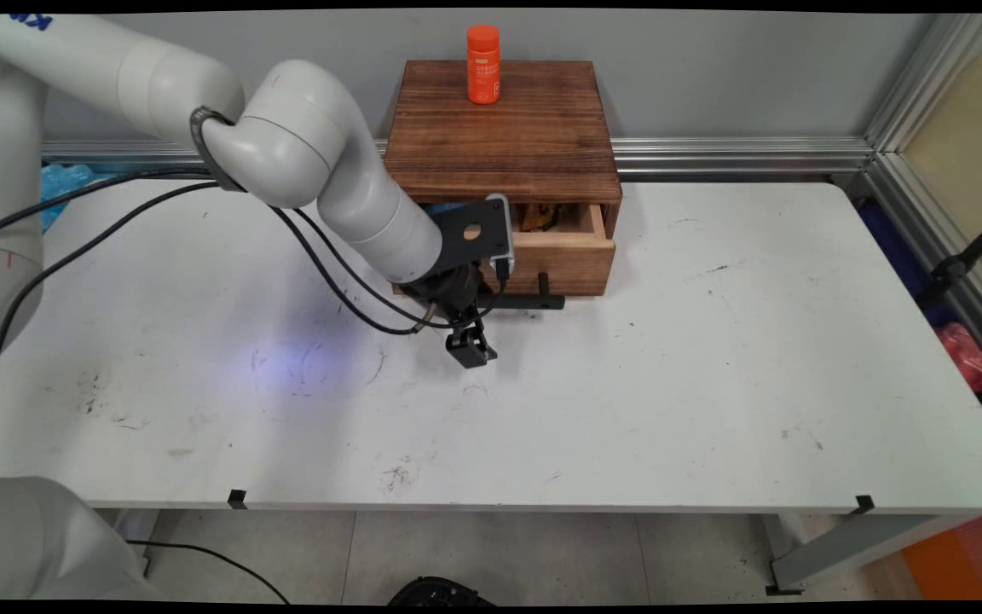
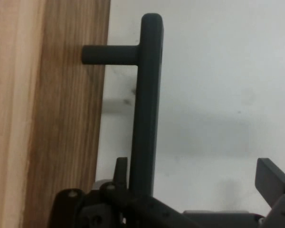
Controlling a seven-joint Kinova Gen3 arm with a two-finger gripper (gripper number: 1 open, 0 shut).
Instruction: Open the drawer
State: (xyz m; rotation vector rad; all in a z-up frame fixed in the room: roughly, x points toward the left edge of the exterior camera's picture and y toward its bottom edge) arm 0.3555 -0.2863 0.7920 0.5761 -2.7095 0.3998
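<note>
A dark wooden box (image 1: 504, 128) stands at the back of the white table (image 1: 713, 384), with an orange bottle (image 1: 482, 64) upright on its lid. Its light wooden drawer (image 1: 563, 251) is pulled out a little, and something yellowish (image 1: 542, 217) shows inside. A black bar handle (image 1: 534, 301) runs along the drawer front. My gripper (image 1: 472, 339) hangs low at the handle's left end. In the hand view the handle (image 2: 145, 109) passes between the fingers of the open gripper (image 2: 194, 173), close to the left finger (image 2: 119, 170) and far from the right one (image 2: 271, 179). The drawer front (image 2: 47, 114) fills the left side.
Black cables (image 1: 329, 281) hang from the arm over the table's left half. A blue bag (image 1: 65, 183) lies at the back left. An aluminium rail (image 1: 738, 155) runs along the wall, and a red object (image 1: 964, 350) sits beyond the table's right edge.
</note>
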